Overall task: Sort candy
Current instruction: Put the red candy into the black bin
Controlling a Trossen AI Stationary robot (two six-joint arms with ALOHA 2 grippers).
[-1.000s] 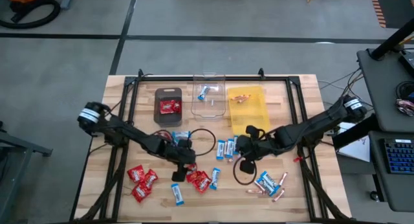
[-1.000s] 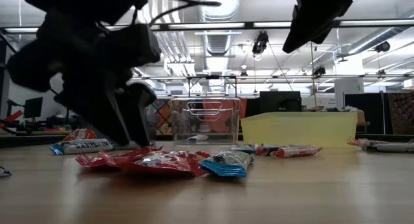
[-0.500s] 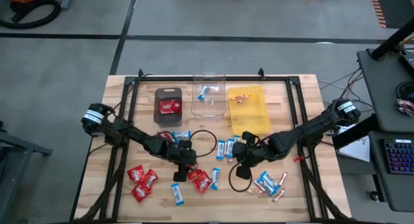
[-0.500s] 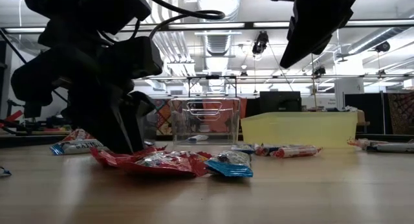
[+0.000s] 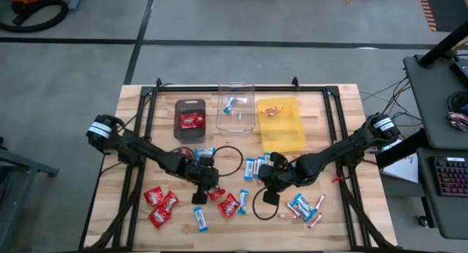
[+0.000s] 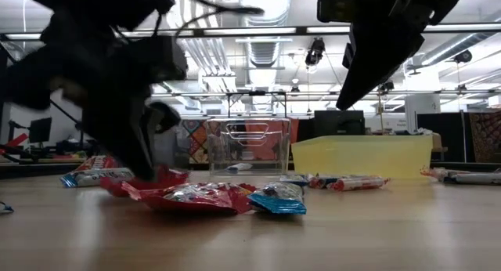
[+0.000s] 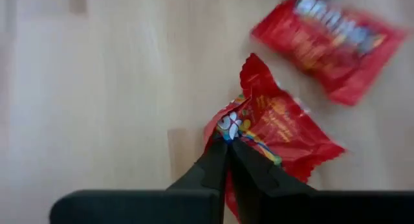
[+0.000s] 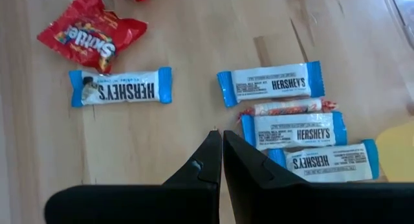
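The left gripper (image 7: pixel 228 141) pinches a light, crinkly red packet (image 7: pixel 275 130) by its edge; the right gripper (image 8: pixel 217 134) hovers closed.

Looks like a robotics lab or workshop in a big open industrial space. There's exposed ductwork (image 6: pixel 262 5) and strip lights up on the ceiling, a bare concrete floor (image 5: pixel 80 70), and a wooden table (image 5: pixel 135 224) with a black metal frame (image 5: pixel 219 88). Off to the side sits a desk with a keyboard (image 5: pixel 448 176) and loose cables.
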